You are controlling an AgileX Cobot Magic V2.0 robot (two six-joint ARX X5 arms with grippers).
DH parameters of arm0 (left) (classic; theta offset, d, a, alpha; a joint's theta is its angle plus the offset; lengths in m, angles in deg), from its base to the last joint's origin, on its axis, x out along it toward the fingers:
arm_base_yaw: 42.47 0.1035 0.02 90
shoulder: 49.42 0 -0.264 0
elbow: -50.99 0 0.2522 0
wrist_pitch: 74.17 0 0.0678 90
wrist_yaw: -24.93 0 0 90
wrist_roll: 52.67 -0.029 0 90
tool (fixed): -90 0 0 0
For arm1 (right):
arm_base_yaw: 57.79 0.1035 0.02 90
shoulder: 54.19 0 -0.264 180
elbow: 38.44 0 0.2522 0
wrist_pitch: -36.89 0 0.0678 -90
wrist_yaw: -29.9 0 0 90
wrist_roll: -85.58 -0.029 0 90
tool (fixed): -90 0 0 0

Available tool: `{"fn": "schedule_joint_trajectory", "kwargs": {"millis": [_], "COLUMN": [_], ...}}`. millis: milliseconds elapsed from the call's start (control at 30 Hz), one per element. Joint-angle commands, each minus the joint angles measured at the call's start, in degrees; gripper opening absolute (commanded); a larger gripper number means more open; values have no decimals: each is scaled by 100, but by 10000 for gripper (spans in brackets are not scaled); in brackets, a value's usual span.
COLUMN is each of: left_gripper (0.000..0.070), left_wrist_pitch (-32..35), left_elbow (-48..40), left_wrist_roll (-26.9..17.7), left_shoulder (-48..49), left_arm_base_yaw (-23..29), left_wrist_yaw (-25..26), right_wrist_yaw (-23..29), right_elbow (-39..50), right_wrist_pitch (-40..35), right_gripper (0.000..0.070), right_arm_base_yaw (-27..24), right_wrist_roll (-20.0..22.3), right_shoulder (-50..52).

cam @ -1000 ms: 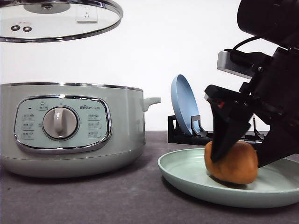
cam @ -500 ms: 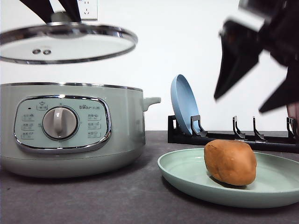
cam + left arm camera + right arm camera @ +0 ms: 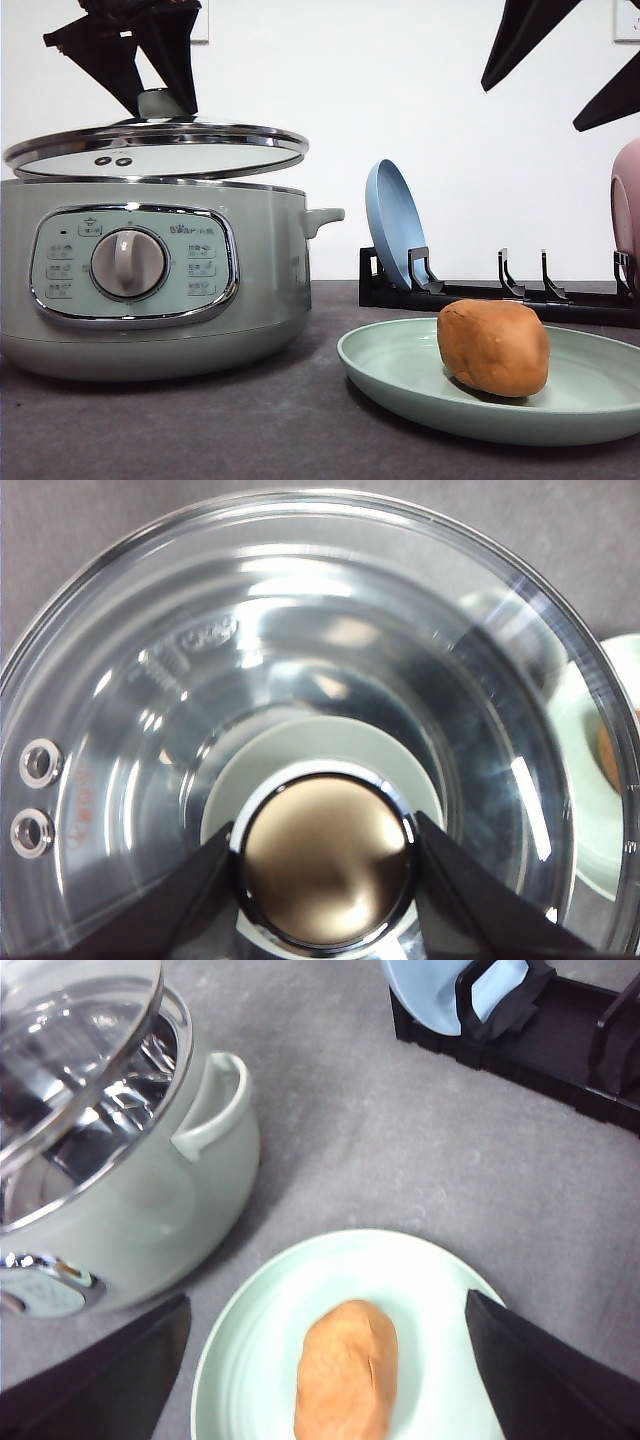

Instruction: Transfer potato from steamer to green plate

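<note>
The orange-brown potato (image 3: 493, 347) lies on the pale green plate (image 3: 390, 365), right of the sage-green steamer (image 3: 260, 270). High above the plate, my right gripper (image 3: 530, 110) hangs open and holds nothing. In the right wrist view its open fingers (image 3: 540, 1360) frame the potato (image 3: 347, 1370) and the plate (image 3: 250, 1340). My left gripper (image 3: 160, 105) is shut on the knob of the glass lid (image 3: 155, 150). The lid sits slightly tilted right at the steamer's rim; I cannot tell whether they touch. The left wrist view has the gripper (image 3: 325, 865) clamped on the chrome-topped knob (image 3: 325, 855).
A black dish rack (image 3: 500, 295) stands behind the green plate, holding an upright blue plate (image 3: 393, 225). A pink plate (image 3: 627, 210) shows at the right edge. The steamer's side handle (image 3: 325, 216) points toward the rack. Grey tabletop lies between steamer and plate.
My right gripper let go of the potato and rose well above the plate. My left gripper lowered the lid from high up down to the steamer's rim.
</note>
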Motion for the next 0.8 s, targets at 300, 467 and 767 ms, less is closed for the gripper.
{"fn": "schedule_joint_trajectory", "kwargs": {"millis": [300, 467, 767], "left_gripper": [0, 0, 0], "left_wrist_pitch": [99, 4, -31], "left_elbow": [160, 160, 160], "left_wrist_roll": [-125, -166, -220], "left_shoulder": [-160, -287, -314], "left_arm_base_yaw": [-45, -51, -51], "left_wrist_yaw": [1, -10, -170], "right_wrist_yaw": [23, 25, 52], "right_elbow": [-85, -85, -85], "right_wrist_pitch": [-18, -18, -21], "right_gripper": [554, 554, 554], "right_arm_base_yaw": [24, 24, 24], "right_wrist_roll": [75, 86, 104], "right_shoulder": [-11, -11, -11]}}
